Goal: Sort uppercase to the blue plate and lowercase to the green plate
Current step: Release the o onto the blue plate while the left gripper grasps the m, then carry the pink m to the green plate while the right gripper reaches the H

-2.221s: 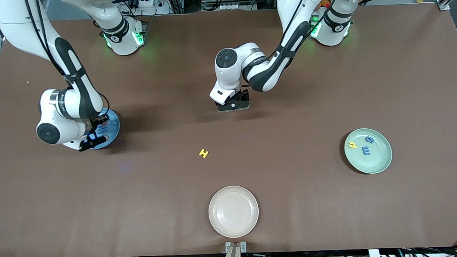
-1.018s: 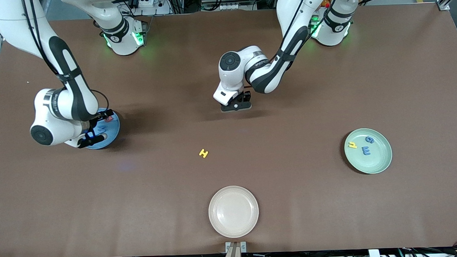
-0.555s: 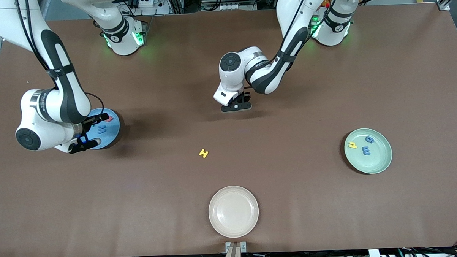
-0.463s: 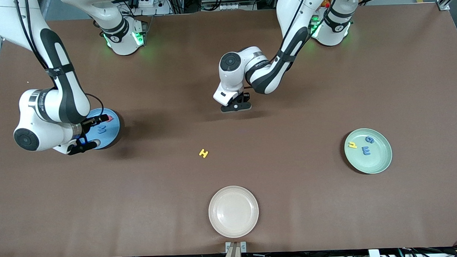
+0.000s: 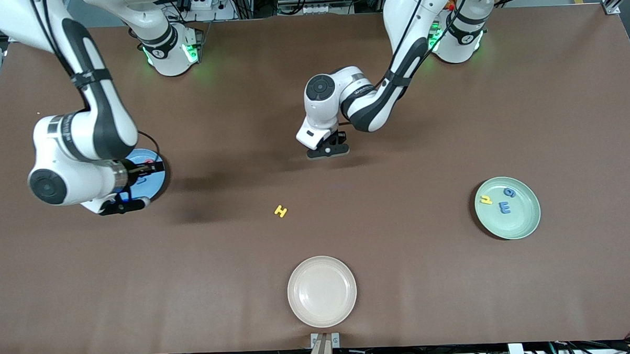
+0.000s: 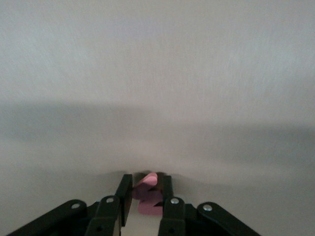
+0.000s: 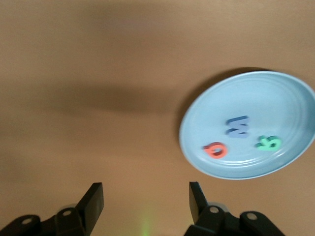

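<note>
Starting at the right arm's end of the surface (image 5: 401, 258), we see the right gripper (image 5: 121, 203) up over the edge of the blue plate (image 5: 157, 174) that faces the front camera, its fingers (image 7: 93, 201) spread wide with nothing between them. In that plate, through the right wrist view, we can make out a red Q (image 7: 215, 149), a blue M (image 7: 238, 126) and a green R (image 7: 268, 143), lying close together but apart from one another. Taking the yellow H (image 5: 280, 211) as our landmark, the blue plate sits well apart from it toward the right arm's end. The H lies flat and alone on the bare surface. The beige plate (image 5: 322, 291) is nearer to the front camera than the H, with nothing in it. The left gripper (image 5: 329, 151) is farther from the front camera than the H, down at the surface, its fingers (image 6: 166, 191) pinched narrow on a small pink-red letter (image 6: 146, 186). Well apart from the H, toward the left arm's end, we find the green plate (image 5: 526, 224) holding a small yellow letter (image 5: 486, 200), a blue g (image 5: 509, 192) and a blue E-like letter (image 5: 504, 207).
</note>
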